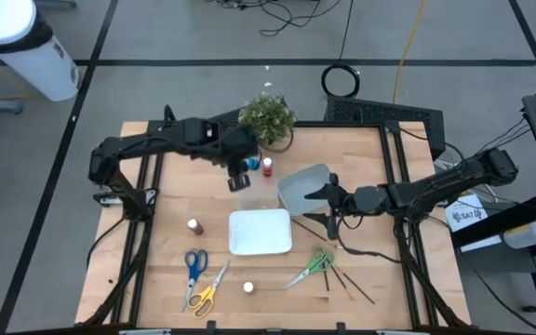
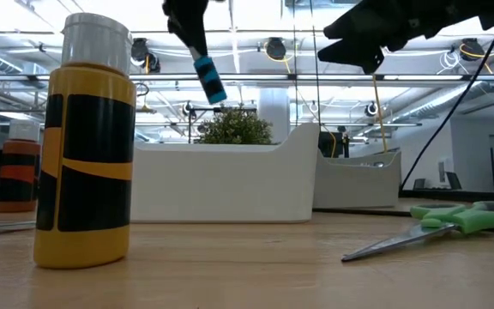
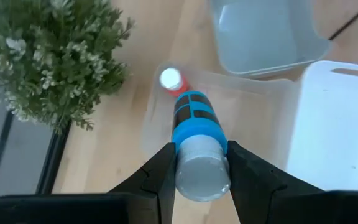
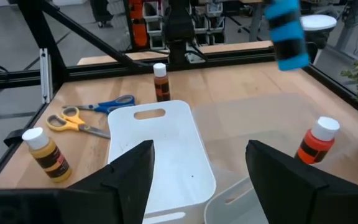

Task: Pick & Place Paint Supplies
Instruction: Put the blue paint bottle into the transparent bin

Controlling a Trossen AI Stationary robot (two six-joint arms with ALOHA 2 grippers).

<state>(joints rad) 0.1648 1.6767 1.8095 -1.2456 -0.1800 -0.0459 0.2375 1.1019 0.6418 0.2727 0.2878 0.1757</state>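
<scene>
1. Nearest the front edge of the table: the yellow paint bottle (image 1: 247, 288) stands upright on the wood, the yellow scissors (image 1: 207, 293) and blue scissors (image 1: 194, 263) lie to its left, and the green scissors (image 1: 312, 266) lie to its right with the thin brushes (image 1: 347, 279) just beside them. All of these are yet to be picked.

2. A step back, the white tray (image 1: 261, 232) sits mid-table with nothing visible in it, and the brown paint bottle (image 1: 194, 226) stands apart on its left.

3. The right gripper (image 1: 331, 197) hovers by the grey tray (image 1: 298, 181), fingers spread wide and holding nothing. It looks to be waiting.

4. Here's the action: the left gripper (image 3: 197, 168) is clamped on the blue paint bottle (image 3: 196, 134) at its cap end, bottle body pointing down, hanging in the air over the clear tray (image 3: 253, 109).

5. The red paint bottle (image 3: 173, 81) already stands upright in that clear tray, close to where the blue one hangs.

6. To place it well, I'd bring the bottle down low over bare tray floor, offset from the red bottle so neither tips, and open only when the base is close to the floor.

7. Farthest back, the potted plant (image 1: 267, 117) stands just behind the clear tray, so any retreat should lift straight up rather than swing into the leaves.
</scene>
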